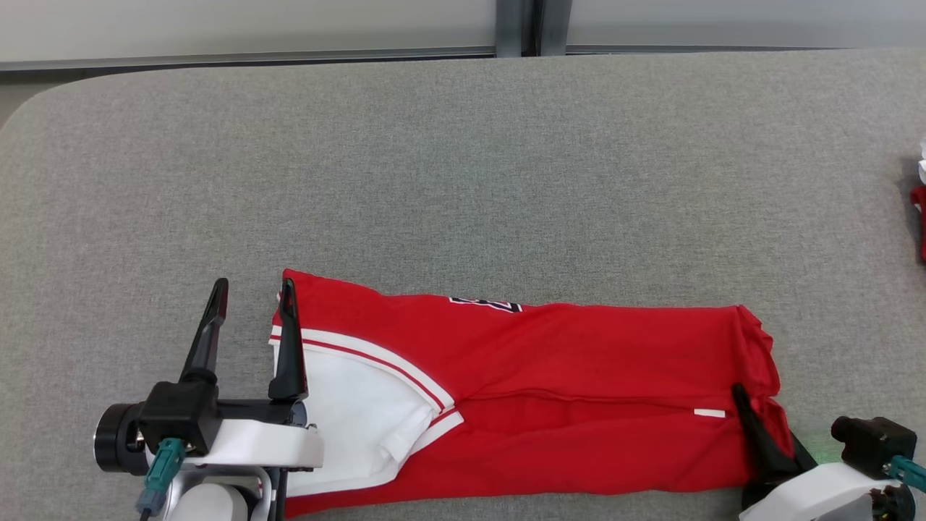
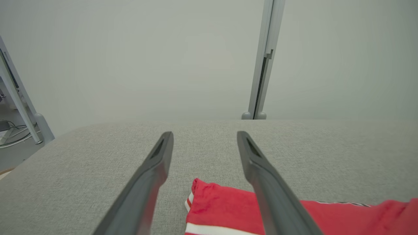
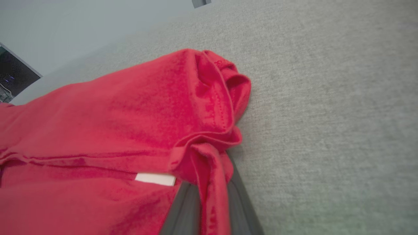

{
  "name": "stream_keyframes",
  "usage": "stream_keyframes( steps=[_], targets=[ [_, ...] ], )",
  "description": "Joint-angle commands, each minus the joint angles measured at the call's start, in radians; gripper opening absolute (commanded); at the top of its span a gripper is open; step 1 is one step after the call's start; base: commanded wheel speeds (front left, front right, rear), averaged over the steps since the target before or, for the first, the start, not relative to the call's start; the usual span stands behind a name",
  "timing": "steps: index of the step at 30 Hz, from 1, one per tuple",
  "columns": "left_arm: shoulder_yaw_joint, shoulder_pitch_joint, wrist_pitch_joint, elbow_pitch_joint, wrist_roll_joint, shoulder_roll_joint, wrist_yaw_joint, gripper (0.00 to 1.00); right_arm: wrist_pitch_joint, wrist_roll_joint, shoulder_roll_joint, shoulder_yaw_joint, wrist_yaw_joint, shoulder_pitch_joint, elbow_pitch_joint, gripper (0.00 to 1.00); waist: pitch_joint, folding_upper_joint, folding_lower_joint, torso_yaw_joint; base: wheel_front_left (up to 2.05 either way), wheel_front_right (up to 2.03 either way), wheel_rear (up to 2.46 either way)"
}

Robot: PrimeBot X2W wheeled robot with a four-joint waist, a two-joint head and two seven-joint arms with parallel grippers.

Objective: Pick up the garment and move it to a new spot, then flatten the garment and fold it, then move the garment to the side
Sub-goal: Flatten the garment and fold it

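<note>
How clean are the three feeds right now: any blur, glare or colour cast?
Head view: even light, sharp, a faint green tint on the table beside the right gripper. Left wrist view: left gripper crisp, wall pale and flat, no glare. Right wrist view: the garment sits very close and looks soft; green cast at lower right.

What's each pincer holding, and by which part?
Right pincer grips the red garment by its bunched near right corner; left pincer is open, holding nothing.
</note>
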Motion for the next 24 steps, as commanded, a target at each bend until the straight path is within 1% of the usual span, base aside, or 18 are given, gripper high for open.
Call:
stream_keyframes(
  steps=[1,7,12,16,20,24],
  targets=[
    [0.009,-0.012,-0.004,-0.005,0.005,0.003,-0.003,1.00,0.004,0.009,-0.019,-0.015,-0.006,0.000,0.039,0.00,-0.001,0.0000,0.0000,-0.006,0.00,0.00,0.00],
    [0.024,0.000,-0.004,-0.006,0.006,-0.003,-0.007,1.00,-0.026,0.012,-0.085,-0.090,-0.005,-0.029,0.045,0.00,-0.007,0.0000,0.0000,-0.025,0.00,0.00,0.00],
    [0.026,-0.007,-0.004,-0.004,0.008,-0.007,-0.016,1.00,-0.041,0.018,-0.165,-0.189,-0.003,-0.027,0.059,0.00,-0.011,0.0000,0.0000,-0.028,0.00,0.00,0.00],
    [0.034,-0.006,-0.004,-0.002,0.010,-0.009,-0.022,1.00,-0.042,0.013,-0.202,-0.220,-0.003,-0.019,0.039,0.00,-0.017,0.0000,0.0000,-0.034,0.00,0.00,0.00],
    [0.037,-0.004,-0.004,0.001,0.012,-0.011,-0.024,1.00,-0.016,-0.003,-0.199,-0.199,-0.003,-0.026,-0.019,0.00,-0.024,0.0000,0.0000,-0.038,0.00,0.00,0.00],
    [0.041,0.005,-0.004,0.002,0.013,-0.013,-0.025,1.00,0.054,-0.028,-0.171,-0.168,-0.003,-0.043,-0.167,0.00,-0.037,0.0000,0.0000,-0.045,0.00,0.00,0.00]
  ],
)
